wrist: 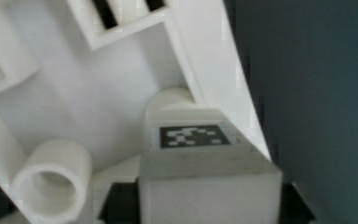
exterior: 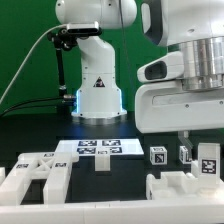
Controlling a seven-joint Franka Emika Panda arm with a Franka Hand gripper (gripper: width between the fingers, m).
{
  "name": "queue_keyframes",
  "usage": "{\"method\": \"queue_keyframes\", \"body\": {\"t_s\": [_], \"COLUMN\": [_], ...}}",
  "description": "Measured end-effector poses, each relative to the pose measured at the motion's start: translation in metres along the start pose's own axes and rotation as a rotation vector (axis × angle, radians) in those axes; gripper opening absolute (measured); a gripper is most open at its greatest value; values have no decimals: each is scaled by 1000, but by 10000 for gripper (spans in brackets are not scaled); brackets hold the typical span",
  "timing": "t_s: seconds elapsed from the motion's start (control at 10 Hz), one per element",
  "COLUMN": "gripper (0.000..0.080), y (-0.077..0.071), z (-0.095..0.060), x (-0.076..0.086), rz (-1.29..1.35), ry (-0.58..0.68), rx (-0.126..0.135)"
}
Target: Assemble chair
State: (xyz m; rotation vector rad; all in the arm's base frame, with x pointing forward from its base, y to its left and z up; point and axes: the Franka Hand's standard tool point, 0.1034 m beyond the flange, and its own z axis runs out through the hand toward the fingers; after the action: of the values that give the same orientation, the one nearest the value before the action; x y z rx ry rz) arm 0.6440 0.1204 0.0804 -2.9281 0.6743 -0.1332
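1. Fingers [exterior: 183, 136] of gripper [exterior: 188, 141] down at a tagged post; clamped.
2. Far left of fingers: cluster of matte white notched chair parts [exterior: 40, 178], several tags showing.
3. Left, farther back: one flat marker board [exterior: 100, 147], one small plain block [exterior: 102, 161].
4. Three tagged posts: left post [exterior: 157, 155], middle post, right post directly between fingers.
5. Wrist view, close up: one square tag [wrist: 194, 137], one round hollow peg [wrist: 51, 182].

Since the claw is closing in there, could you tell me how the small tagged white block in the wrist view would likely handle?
The tagged block looks like rigid, matte plastic, so probably stiff and not slippery. Its flat, squared faces suggest it should slide rather than roll when pushed.
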Motion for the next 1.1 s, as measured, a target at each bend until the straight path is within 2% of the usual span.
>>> {"method": "queue_keyframes", "body": {"t_s": [0.3,0.4,0.5,0.7,0.8,0.9,1.0,1.1], "gripper": [293,293,293,293,365,365,541,625], "y": [1,1,-1,-1,-1,-1,1,2], "z": [2,2,2,2,2,2,3,6], "x": [0,1,0,-1,-1,0,3,3], "rz": [550,733,836,882,840,760,542,356], "ry": [-30,-52,-67,-70,-69,-59,-35,-26], "rx": [38,66,74,74,76,77,85,84]}}
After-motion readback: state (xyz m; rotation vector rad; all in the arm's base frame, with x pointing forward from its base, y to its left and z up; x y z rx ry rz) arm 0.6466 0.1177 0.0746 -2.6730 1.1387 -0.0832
